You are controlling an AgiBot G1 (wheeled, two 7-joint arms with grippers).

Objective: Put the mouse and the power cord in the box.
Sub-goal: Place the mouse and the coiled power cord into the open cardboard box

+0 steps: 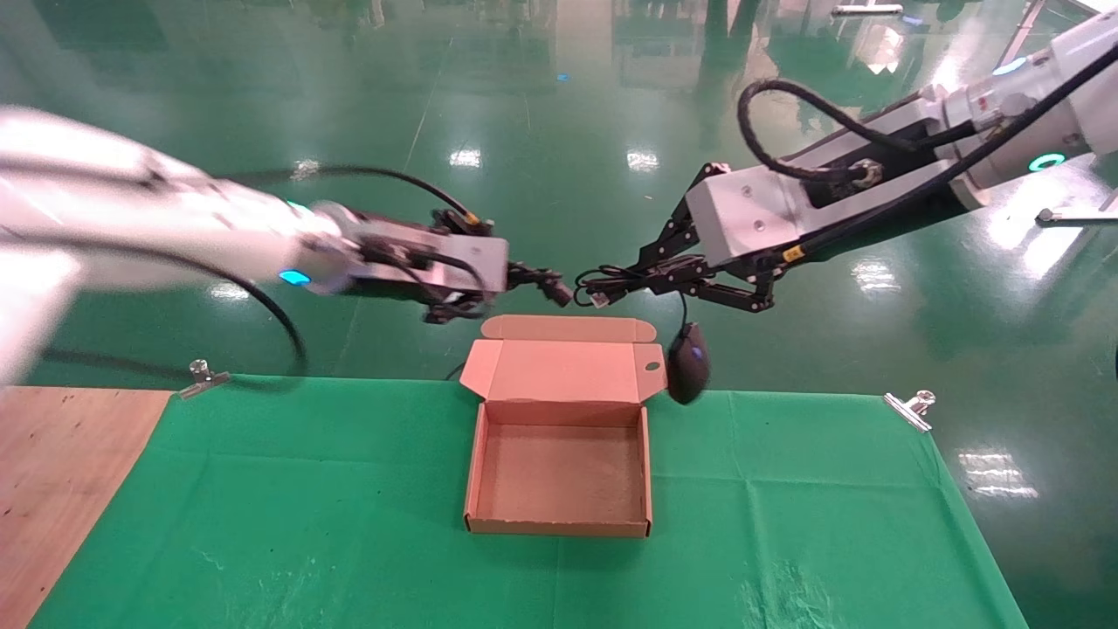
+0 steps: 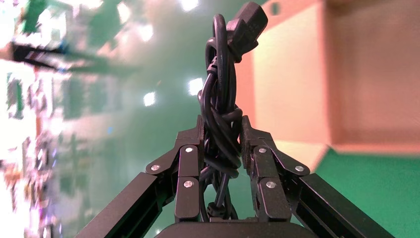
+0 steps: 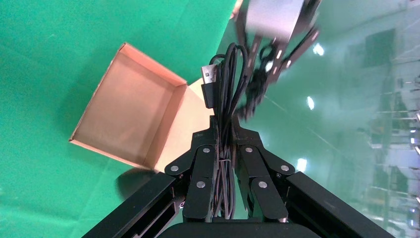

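Mouse (image 1: 688,374): black, glossy, hanging free on its thin wire just beyond the far right corner of the box (image 1: 559,476), level with the raised lid and not in the tray. Its wire is gathered into a slim bundle with a USB plug at the end, and that bundle is what the right gripper (image 3: 225,148) has its jaws closed on, above and beyond the lid. Judged light and hard-shelled, slick to pinch; held by the wire it will likely swing, so it should be lowered slowly and steadied before release.

Power cord (image 2: 220,114): black cable knotted into a tight hank with a moulded plug at its tip, clamped between the jaws of the left gripper (image 2: 221,144), which sits in the air just beyond the lid's far edge, left of the right gripper and close to it. Judged soft and springy, heavier than the mouse wire; the knotted middle is the sound place to hold, as loose loops could snag on the lid or flaps.

Box: open on the green cloth (image 1: 262,507), lid hinged up at the far side, tray bare. Neither item is inside yet.

Risk, as a judgement: the two bundles hang near one another and could tangle.

Two metal clips (image 1: 908,409) pin the cloth at the table's far edge.
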